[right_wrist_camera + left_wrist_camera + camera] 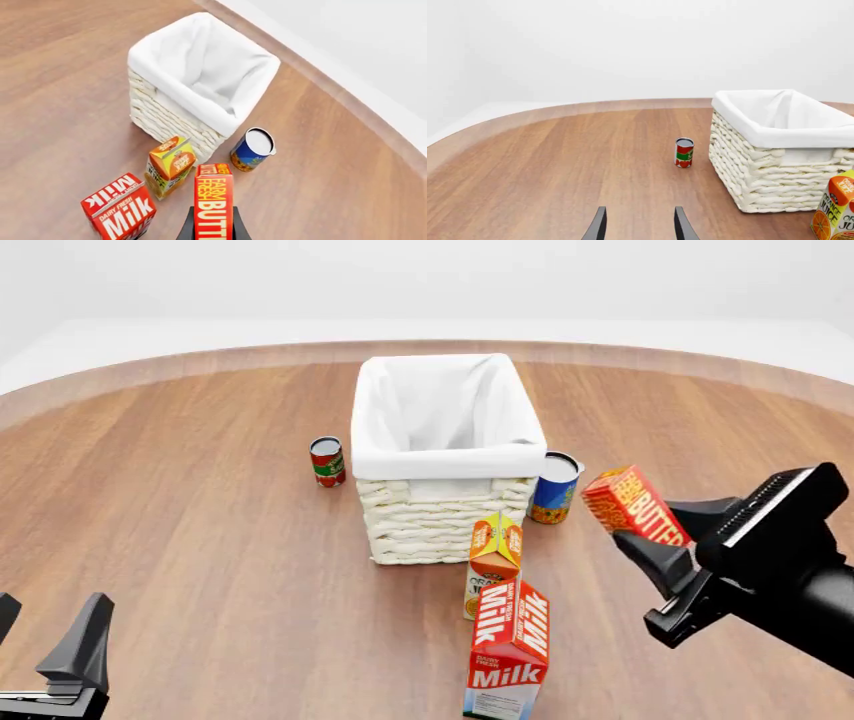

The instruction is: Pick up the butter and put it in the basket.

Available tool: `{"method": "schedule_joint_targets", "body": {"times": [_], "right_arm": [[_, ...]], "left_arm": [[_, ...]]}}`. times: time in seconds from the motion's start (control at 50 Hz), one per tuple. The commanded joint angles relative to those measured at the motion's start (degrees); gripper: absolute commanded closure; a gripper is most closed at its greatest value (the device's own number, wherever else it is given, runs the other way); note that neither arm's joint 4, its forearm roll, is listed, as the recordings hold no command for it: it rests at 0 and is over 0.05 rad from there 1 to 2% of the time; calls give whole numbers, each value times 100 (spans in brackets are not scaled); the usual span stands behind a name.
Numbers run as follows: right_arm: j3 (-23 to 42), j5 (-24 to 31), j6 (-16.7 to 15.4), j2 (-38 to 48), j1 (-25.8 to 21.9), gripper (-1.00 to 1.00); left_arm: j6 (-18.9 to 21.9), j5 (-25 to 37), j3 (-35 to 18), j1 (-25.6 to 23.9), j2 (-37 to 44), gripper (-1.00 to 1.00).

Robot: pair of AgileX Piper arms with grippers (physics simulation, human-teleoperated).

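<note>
Inside basket (447,455), only white lining (441,410)

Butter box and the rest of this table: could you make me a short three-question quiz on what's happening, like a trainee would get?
1. True or false: the butter already lies inside the basket.
2. Which gripper holds the butter? A) left gripper B) right gripper
3. Fill in: the carton standing against the basket's near wall is the ____ carton.

Key:
1. False; it is held in the air, right of the basket.
2. B; the left one is open, holding nothing.
3. Orange juice; the milk carton stands nearer the camera.
</note>
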State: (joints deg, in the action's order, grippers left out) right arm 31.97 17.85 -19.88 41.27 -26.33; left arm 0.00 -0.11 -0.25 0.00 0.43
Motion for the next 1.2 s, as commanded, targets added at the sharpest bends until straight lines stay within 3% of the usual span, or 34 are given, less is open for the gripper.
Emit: {"method": "schedule_joint_targets", "body": {"times": [0.02, 1.2], "right_arm": [[528, 158, 39, -25, -69, 100], [1788, 408, -320, 423, -379, 100]], "left_arm": [[0, 0, 0, 0, 0, -100], [0, 0, 0, 0, 0, -100]]}}
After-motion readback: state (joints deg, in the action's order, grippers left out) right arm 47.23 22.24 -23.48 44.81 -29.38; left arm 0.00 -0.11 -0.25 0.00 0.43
